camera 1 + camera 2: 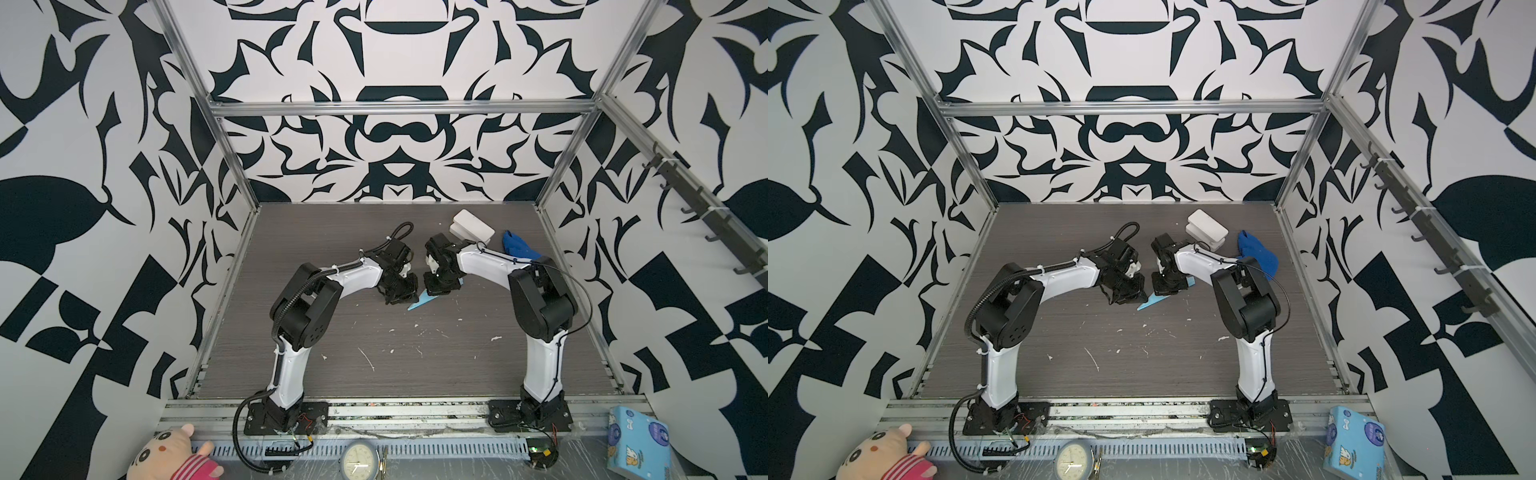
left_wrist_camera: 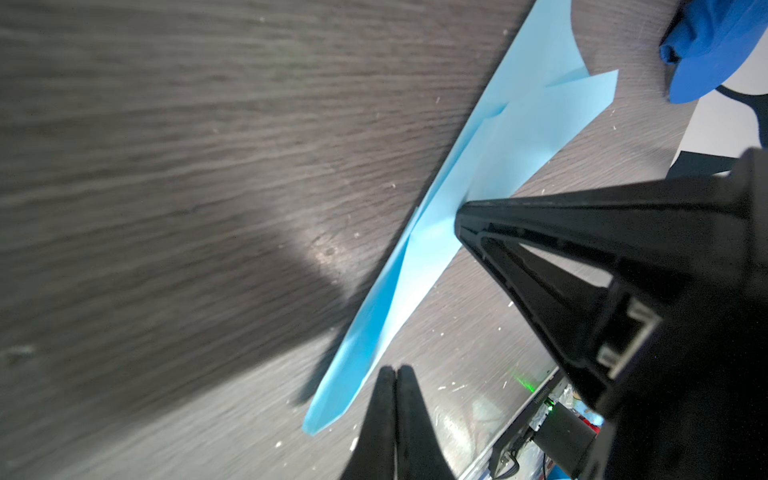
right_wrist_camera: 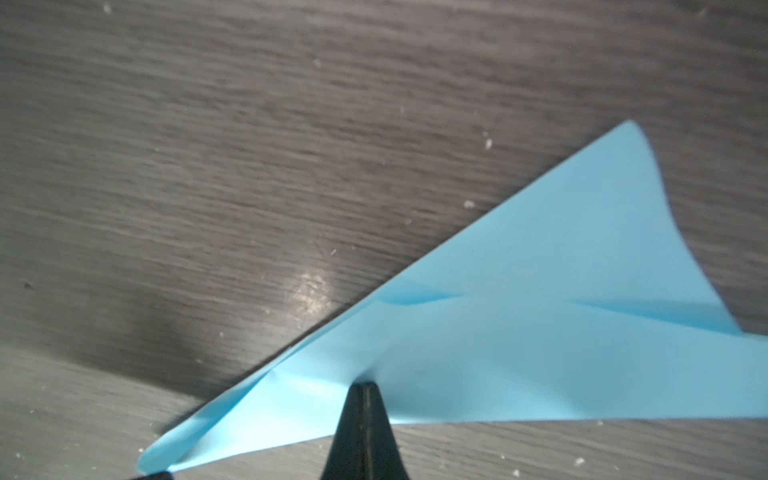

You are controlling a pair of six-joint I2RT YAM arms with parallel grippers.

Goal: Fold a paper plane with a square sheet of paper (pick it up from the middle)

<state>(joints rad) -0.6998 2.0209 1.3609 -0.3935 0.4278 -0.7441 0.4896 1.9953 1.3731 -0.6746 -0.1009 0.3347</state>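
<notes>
On the table [image 1: 374, 332], right claw [image 3: 365, 386] (tips together) presses paper plane [image 3: 540, 332].

The paper plane [image 1: 419, 302] [image 2: 419, 266] is a slim light-blue dart with layered creases. It lies almost flat at the middle of the desk [image 1: 374, 353], pointed nose toward the near left. Its broad tail [image 3: 602, 232] seems slightly curled.

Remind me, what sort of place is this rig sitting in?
Probably a lab test cell: an aluminium frame boxes in the tabletop, patterned black-and-white panels line the walls, and a clock sits out front.
</notes>
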